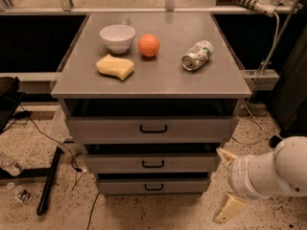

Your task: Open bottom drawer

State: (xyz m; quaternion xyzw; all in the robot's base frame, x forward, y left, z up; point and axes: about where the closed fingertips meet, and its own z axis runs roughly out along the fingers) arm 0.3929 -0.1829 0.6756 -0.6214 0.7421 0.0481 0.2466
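Note:
The bottom drawer is the lowest and narrowest grey front of the cabinet, with a small black loop handle at its centre. It sits pushed in under the middle drawer. My gripper is at the lower right, just off the cabinet's right side, at the height of the two lower drawers. Its two cream fingers are spread apart and hold nothing. It does not touch the drawer or its handle.
The top drawer has a larger black handle. On the cabinet top lie a white bowl, an orange, a yellow sponge and a crushed can. Cables and a black bar lie on the floor at left.

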